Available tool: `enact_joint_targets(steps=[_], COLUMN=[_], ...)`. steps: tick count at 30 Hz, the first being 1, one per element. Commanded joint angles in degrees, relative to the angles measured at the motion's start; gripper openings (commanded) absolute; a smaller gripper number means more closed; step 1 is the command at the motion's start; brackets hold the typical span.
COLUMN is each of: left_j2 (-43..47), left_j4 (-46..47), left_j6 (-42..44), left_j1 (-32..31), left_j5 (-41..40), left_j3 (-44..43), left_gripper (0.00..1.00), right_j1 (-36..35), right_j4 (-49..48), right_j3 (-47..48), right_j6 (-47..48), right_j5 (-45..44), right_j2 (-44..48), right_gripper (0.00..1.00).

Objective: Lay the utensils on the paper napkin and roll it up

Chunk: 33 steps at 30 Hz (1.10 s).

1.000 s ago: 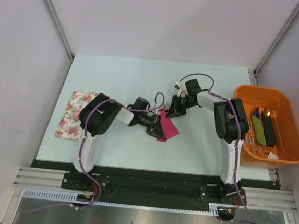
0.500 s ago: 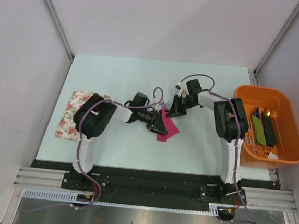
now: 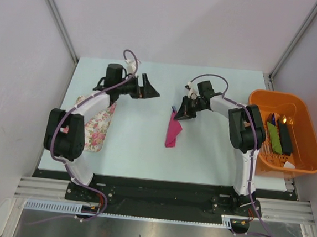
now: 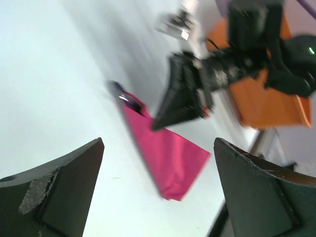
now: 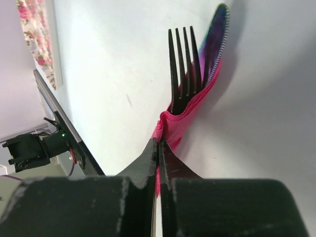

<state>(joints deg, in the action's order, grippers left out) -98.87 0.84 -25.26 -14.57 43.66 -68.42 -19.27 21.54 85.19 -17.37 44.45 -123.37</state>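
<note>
Well apart from the napkin [image 3: 173, 132], the left gripper [image 3: 150, 90] hangs wide open and empty; the right gripper [image 3: 182, 114] pinches the napkin's edge beside the utensils [image 5: 183, 64].

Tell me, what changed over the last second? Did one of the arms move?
The left gripper pulled away from the paper napkin and swung toward the table's far left, where it hangs open. The napkin now lies as a narrower strip. The right gripper stayed pinched on the napkin's far end, with the fork and purple knife poking out. The orange tub is unchanged.
</note>
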Motion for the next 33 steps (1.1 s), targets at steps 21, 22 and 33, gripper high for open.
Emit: enact_joint_targets(steps=[21, 22, 33], left_j2=[22.8, 23.7, 39.2], left_j4=[24.5, 26.9, 30.4], left_j6=[-0.4, -0.9, 4.5], left_j1=[11.6, 11.4, 10.7], left_j5=[11.8, 12.3, 26.1], left_j3=[13.4, 15.2, 25.9], left_gripper=[1.0, 0.99, 0.95], right_j1=[-2.5, -2.7, -7.8], right_j4=[2.4, 3.5, 14.4], right_j3=[9.8, 13.0, 27.1], right_j6=[9.6, 10.2, 16.1], right_j5=[11.2, 12.1, 14.6], right_j2=[17.8, 18.1, 23.4], right_gripper=[0.0, 0.0, 0.0])
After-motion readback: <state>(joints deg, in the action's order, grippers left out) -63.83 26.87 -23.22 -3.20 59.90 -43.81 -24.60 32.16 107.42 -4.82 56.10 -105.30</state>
